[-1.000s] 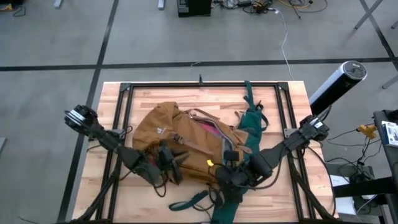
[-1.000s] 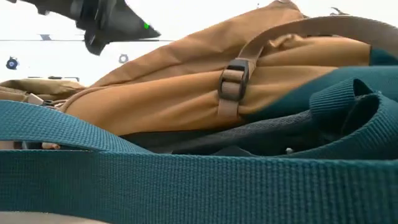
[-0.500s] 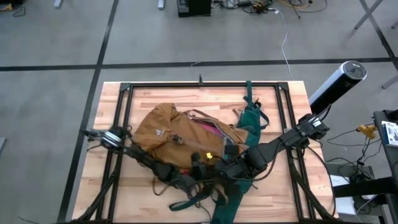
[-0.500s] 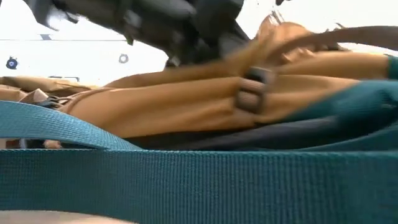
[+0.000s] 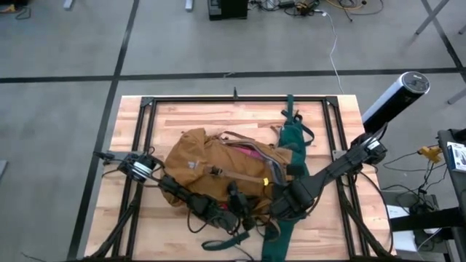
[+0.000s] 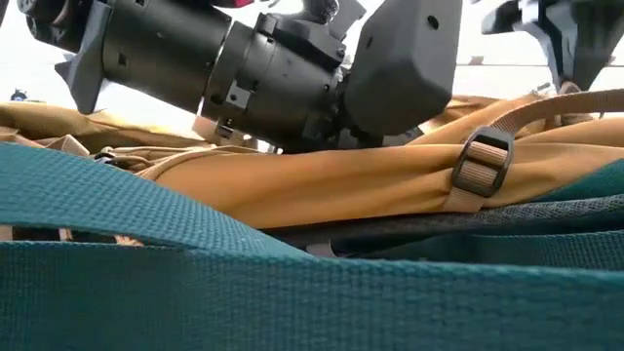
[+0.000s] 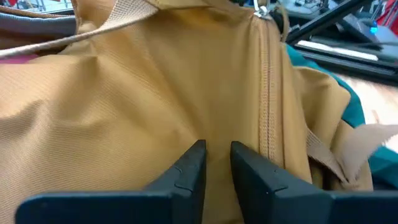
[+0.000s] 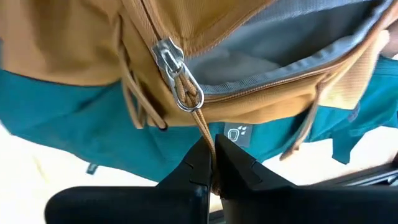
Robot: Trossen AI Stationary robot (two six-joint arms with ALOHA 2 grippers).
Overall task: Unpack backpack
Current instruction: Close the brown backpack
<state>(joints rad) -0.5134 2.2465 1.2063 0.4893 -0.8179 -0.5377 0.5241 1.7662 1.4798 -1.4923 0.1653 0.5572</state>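
The mustard-tan backpack (image 5: 211,164) lies flat on the wooden table, its dark green back panel and straps (image 5: 295,145) toward the right. My left gripper (image 7: 217,163) is low at the backpack's near side (image 5: 240,206). Its fingers stand a narrow gap apart at the tan cloth beside a zip seam (image 7: 268,112). My right gripper (image 8: 211,163) points steeply down over the backpack's near right part (image 5: 277,191), shut on a tan cord. A pocket gapes there, showing grey lining (image 8: 267,62). My left gripper's fingertips (image 7: 194,158) stand right at the tan cloth (image 7: 211,118), coming nearly level from the table's left; I cannot tell whether they touch it. My right gripper pinches the tan pull cord (image 8: 206,140) between its two fingers, a little below the metal zip pull (image 8: 177,74). The fingers come from above, and the cord runs straight from the pull into them.
A green webbing strap (image 6: 292,292) lies across the near edge, close to the low camera. A brown strap with a buckle (image 6: 483,166) crosses the backpack. Something pink (image 5: 247,151) shows in the top opening. A black frame (image 5: 145,109) rims the table; a silver cylinder (image 5: 393,98) stands right.
My left gripper has sunk and gone toward the table's right edge along the backpack's near side, ending low against the cloth. My right gripper has tipped steeply downward, staying shut. In the low view the buckled strap has slid to the right and the backpack's bulge has flattened.
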